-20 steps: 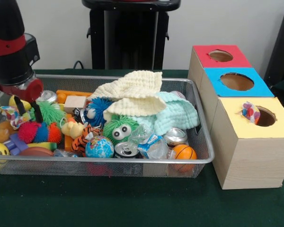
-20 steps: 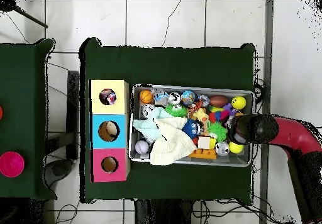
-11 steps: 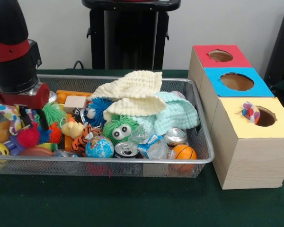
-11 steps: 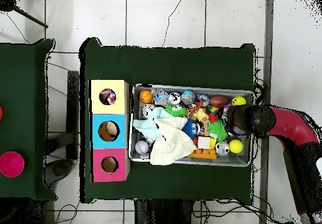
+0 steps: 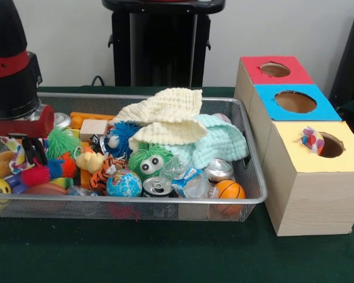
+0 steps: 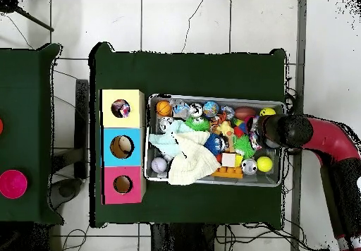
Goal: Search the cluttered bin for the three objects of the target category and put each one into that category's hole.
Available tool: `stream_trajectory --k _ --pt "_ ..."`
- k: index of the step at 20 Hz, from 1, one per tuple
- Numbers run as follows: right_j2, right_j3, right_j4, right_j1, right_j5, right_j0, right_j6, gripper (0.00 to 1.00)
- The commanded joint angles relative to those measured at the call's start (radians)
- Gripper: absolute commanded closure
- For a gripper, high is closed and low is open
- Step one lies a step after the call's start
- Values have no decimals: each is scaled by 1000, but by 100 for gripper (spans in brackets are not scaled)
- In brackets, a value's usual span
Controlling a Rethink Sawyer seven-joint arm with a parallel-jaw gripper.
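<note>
1. The front view sits low and close, facing across the wire bin [image 5: 248, 177] toward the wall.
2. The overhead view looks straight down from high up.
3. Both show the bin and three boxes [image 6: 123, 147].

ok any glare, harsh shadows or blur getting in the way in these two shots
Front view: soft, even light, only a faint shine on the can top, and the wire bin casts a mild shadow on the green cloth; the gripper reads a little soft. Overhead view: flat lighting, no glare, but the toys in the bin are small, though they can still be told apart.
</note>
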Motion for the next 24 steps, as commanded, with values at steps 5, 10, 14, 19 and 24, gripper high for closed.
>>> stream_trajectory --k 5,10,14,19,24 --pt "-8 45 51 -49 75 -34 -188 100" --pt "-17 223 106 -213 52 -45 -63 100" --pt "-36 372 215 -418 99 -25 62 100" --pt "-98 415 294 -538 172 38 115 100" --pt "-152 445 308 -544 104 76 142 100"
